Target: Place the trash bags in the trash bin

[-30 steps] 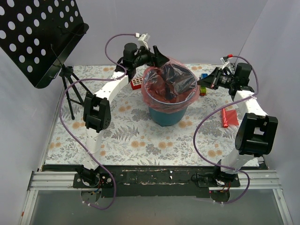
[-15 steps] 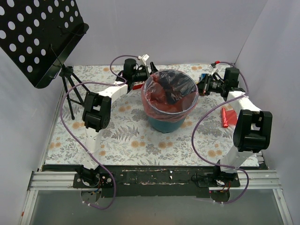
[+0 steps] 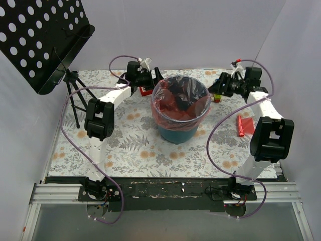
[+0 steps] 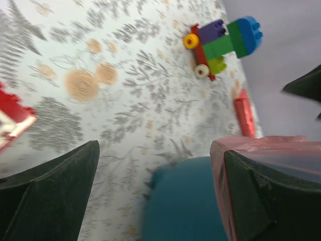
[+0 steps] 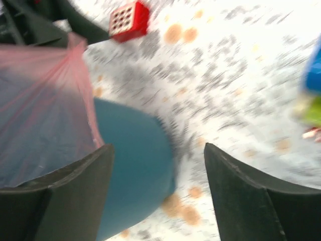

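My L gripper (image 4: pixel 160 150) is spread wide w/ nothing btw its fingers. It hangs just beside the far-left rim of the trash bin (image 3: pixel 175 133). My R gripper (image 5: pixel 158 148) is spread too and holds nothing, at the bin's far-right side. The film edge lies close by one finger; can't tell if it touches.

Outward from both: a trash bag (image 3: pixel 173 108), pink-red see-through film, sits inside the teal bin w/ its mouth folded out over the rim like a liner. I judge that bag is in, so that part looks done.

Maybe left to do: a flat red strip (image 3: pixel 245 124) lies on the table (image 3: pixel 135 145) near my R arm, well apart from the bin. It could be another folded bag; can't tell.

Other things: a red block (image 3: pixel 146 91) w/ white grid beside my L gripper, a toy car (image 4: pixel 220 42) of coloured bricks by my R gripper, and a black perforated stand (image 3: pixel 40 40) far left. Nothing covers the bin mouth; the block & toy car crowd either side.
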Controlling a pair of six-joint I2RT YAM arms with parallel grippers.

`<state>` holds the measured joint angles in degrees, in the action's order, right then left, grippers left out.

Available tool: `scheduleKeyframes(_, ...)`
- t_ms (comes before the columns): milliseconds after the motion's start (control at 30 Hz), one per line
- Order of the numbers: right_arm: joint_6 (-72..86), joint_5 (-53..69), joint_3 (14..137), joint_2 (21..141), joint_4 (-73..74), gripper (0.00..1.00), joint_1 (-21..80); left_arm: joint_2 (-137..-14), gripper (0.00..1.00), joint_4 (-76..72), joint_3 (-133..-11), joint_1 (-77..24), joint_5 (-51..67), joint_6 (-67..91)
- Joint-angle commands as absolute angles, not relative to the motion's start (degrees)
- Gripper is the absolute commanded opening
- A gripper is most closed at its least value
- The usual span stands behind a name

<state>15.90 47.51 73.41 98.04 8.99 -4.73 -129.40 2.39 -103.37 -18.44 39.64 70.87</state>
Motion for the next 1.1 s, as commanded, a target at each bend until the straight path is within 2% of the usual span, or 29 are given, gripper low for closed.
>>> scheduleKeyframes(0,1.5,30.4,85.8,95.1,16.3,0.83,-5.9,-118.6,0.92,8.3,-107.1,-17.2,31.2,54.3)
scheduleKeyframes(100,-5.0,22.3,89.7,93.4,18.5,0.85,-5.6,-113.0,0.94,7.5,-105.0,-17.5,30.1,54.6)
scheduleKeyframes(200,-7.9,25.3,94.1,91.8,20.7,0.85,-4.5,-109.1,0.93,8.9,-102.8,-16.5,35.6,56.8)
scheduleKeyframes(367,-26.0,29.6,100.0,88.8,28.5,0.78,10.9,-101.2,0.94,4.8,-96.9,-15.8,36.1,60.4)
scheduleKeyframes(467,-36.8,29.4,103.3,91.3,37.1,0.56,21.4,-99.5,0.92,5.1,-98.4,-15.8,33.2,60.0)
scheduleKeyframes(500,-40.4,29.4,105.2,92.7,40.9,0.39,24.4,-98.8,0.92,5.4,-99.0,-15.9,32.7,59.9)
scheduleKeyframes(533,-43.0,29.4,106.8,94.4,43.8,0.31,26.9,-98.0,0.92,5.4,-99.3,-15.8,32.7,59.4)
scheduleKeyframes(633,-49.3,24.1,109.6,99.6,50.7,0.12,34.2,-93.9,0.92,6.1,-98.6,-16.3,31.9,57.2)
scheduleKeyframes(700,-53.2,22.8,111.9,103.2,56.2,0.07,36.1,-90.4,0.93,5.8,-96.7,-16.7,30.6,55.2)
scheduleKeyframes(800,-53.6,22.3,111.9,105.9,59.7,0.02,36.3,-84.9,0.94,5.0,-93.1,-17.4,28.0,50.8)
scheduleKeyframes(900,-53.9,22.9,106.2,104.7,57.9,0.02,36.1,-81.0,0.95,5.2,-90.3,-17.8,25.8,48.6)
scheduleKeyframes(1067,-53.7,25.1,95.0,103.4,53.3,0.08,36.1,-77.9,0.96,6.4,-87.5,-17.8,24.5,47.2)
